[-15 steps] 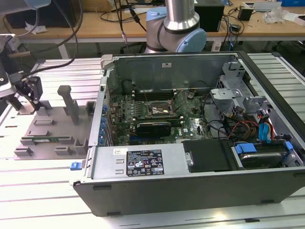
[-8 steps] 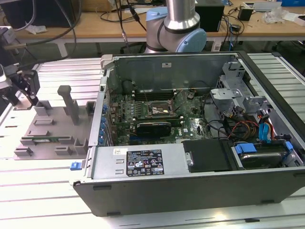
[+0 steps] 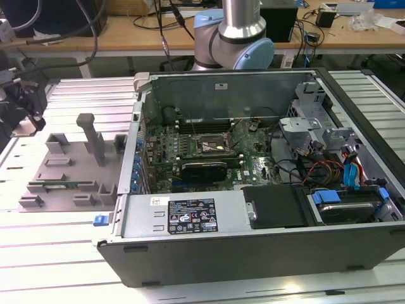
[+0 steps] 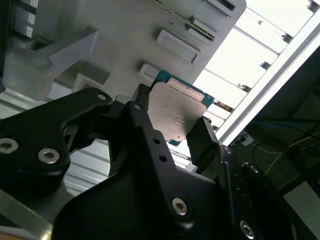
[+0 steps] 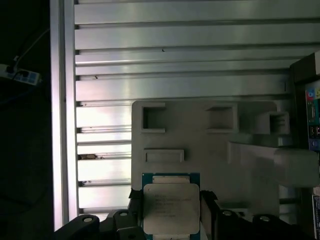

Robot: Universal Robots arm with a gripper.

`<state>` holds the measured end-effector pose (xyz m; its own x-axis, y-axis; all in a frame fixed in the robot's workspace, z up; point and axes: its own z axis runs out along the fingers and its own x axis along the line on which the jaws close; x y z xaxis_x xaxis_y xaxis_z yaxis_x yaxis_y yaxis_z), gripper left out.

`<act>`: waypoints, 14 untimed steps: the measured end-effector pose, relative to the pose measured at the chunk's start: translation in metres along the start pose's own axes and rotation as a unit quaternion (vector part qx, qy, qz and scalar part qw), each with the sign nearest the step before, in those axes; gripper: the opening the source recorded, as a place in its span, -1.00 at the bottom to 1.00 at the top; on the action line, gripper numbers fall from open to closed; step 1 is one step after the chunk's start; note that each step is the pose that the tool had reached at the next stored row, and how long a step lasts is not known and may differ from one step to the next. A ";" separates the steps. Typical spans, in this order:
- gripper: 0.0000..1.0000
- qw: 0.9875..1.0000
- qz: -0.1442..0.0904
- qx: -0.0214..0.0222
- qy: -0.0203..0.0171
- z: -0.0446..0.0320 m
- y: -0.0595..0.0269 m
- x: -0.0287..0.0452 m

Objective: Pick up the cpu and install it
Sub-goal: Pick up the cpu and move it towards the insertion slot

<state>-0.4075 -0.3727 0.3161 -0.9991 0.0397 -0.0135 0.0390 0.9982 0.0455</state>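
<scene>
Gripper (image 4: pixel 172 119) is clamping the cpu (image 4: pixel 176 111) by two opposite edges, silver plate facing both wrist views. Judgement: grip is looking centred. Pressure should be staying on the rim only, chip level. Just beyond, the grey fixture tray (image 5: pixel 200 145) is lying on the slatted aluminium table (image 5: pixel 175 55). Further off, the open computer case (image 3: pixel 190 253) is showing its socket (image 3: pixel 212 147). Cluttered benches (image 3: pixel 126 35) are standing behind.
</scene>
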 end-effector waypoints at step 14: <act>0.08 1.000 0.000 0.000 0.000 -0.0352 0.0016 -0.0005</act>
<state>-0.4075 -0.3727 0.3513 -0.9991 0.0397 -0.0135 0.0391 0.9982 0.0455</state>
